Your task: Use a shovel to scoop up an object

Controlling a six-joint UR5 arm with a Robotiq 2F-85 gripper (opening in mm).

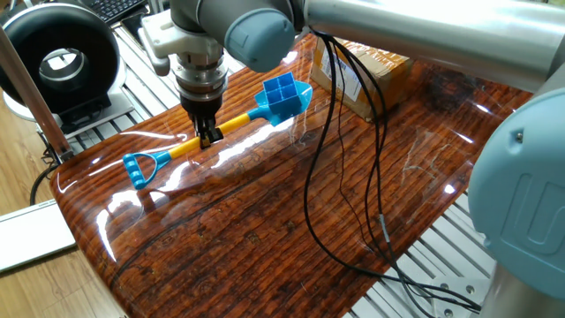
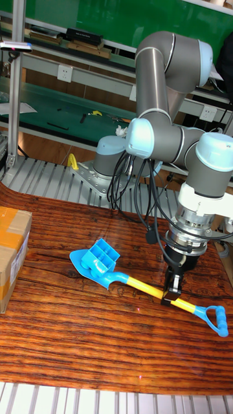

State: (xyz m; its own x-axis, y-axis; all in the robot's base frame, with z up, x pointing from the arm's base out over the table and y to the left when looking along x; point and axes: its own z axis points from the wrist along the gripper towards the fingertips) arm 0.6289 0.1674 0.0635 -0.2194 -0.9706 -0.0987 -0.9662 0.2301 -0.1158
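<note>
My gripper (image 1: 210, 134) is pinching the yellow shaft of the shovel (image 1: 216, 129), with my two dark fingers pressed on it from both sides. The shovel is held up above the shiny brown table (image 1: 265, 230). Its light-blue blade holds the little blue tray (image 1: 281, 94), which sits on the blade tipped up on one side (not flat). The blue loop end of the shovel is on the far side of my gripper from the tray. In the fixed view I look down from close by, and I can see the small squares inside the tray and a cardboard box (image 1: 366, 79) with tape just past the blade. I can also see a round black thing with a hole in it (image 1: 60, 57) beyond the loop end, off the table edge, and black cables (image 1: 340, 159) hanging from my arm across the wood. The tall fixed view looks from the other side. There my gripper (image 2: 172, 294) stands straight up over the shovel (image 2: 139, 283), the tray (image 2: 103, 254) shows its outside walls, and the box (image 2: 13, 252) sits at the picture's edge, apart from the blade. That view shows the room too: my gray base (image 2: 113, 171) on a metal frame behind the table, a green wall (image 2: 129, 19), and long work benches (image 2: 65, 84) with small tools on them. The table top is wood with dark stripes, and it shines where lights hit it.
</note>
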